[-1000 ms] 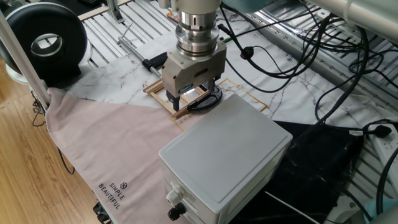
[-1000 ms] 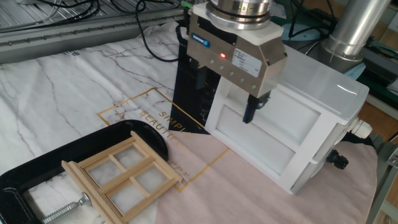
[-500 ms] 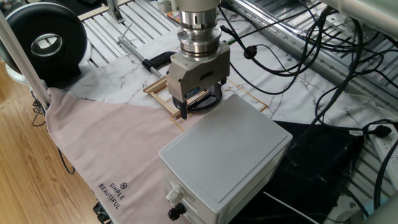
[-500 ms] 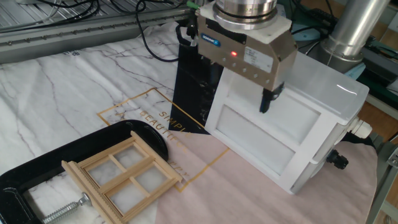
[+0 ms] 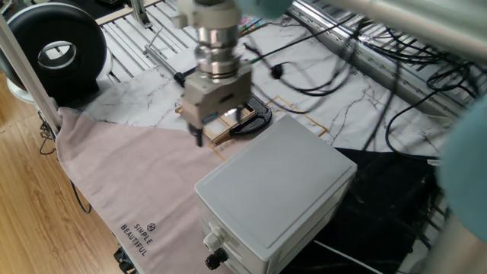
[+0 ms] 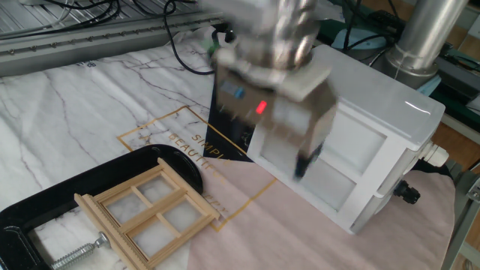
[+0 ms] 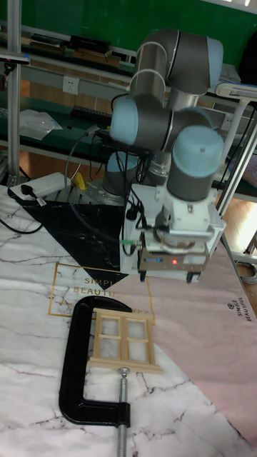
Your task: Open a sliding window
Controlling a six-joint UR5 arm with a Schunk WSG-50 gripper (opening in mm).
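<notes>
Sliding window [image 7: 126, 343] on the table inside the C-clamp [image 7: 84, 364], white box [image 5: 275, 190] beside it, hand [image 7: 173, 277] above

Bright even light, motion-blurred end effector [image 6: 279, 112]

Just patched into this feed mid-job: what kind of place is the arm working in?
Most likely a robotics lab or workshop bench. Loose black cables trail over slotted aluminium rails, a black C-clamp lying flat on the table holds the sliding window, and shelving stands behind the arm.

2 fixed views: opposite oblique sides | tall view: frontal, facing arm
</notes>
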